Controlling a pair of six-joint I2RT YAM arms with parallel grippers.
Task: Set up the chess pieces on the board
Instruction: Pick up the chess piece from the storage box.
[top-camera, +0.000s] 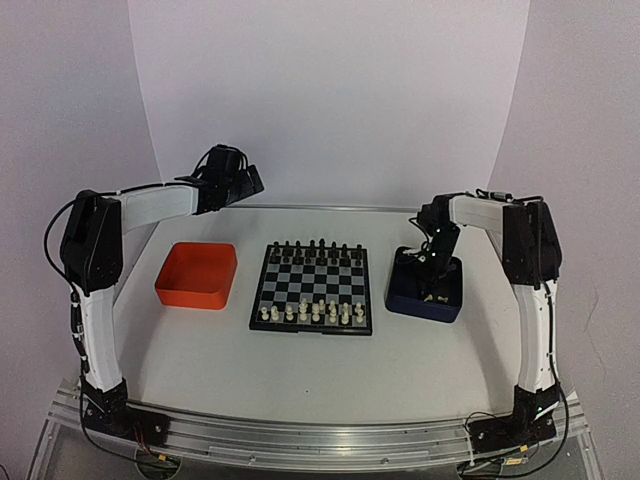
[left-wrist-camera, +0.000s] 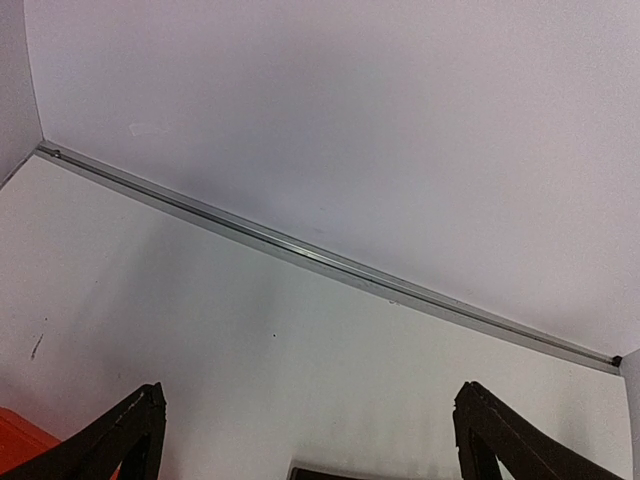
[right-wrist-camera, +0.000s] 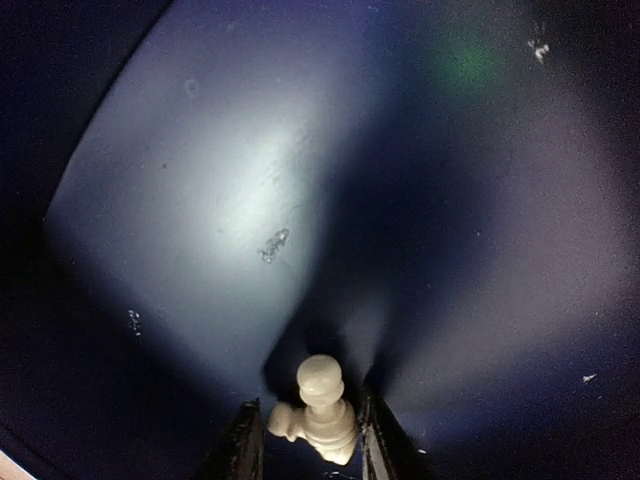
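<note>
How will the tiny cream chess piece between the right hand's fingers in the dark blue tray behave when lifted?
The cream chess piece looks rigid and probably very light, being tiny beside the right hand. Its rounded, glossy surface may slip or twist between narrow fingers. Released in the dark blue tray, it would likely tip and roll.

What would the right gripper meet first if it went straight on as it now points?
The right gripper probably meets the floor of the dark blue tray, depth unclear. A cream chess piece sits between its fingers.
</note>
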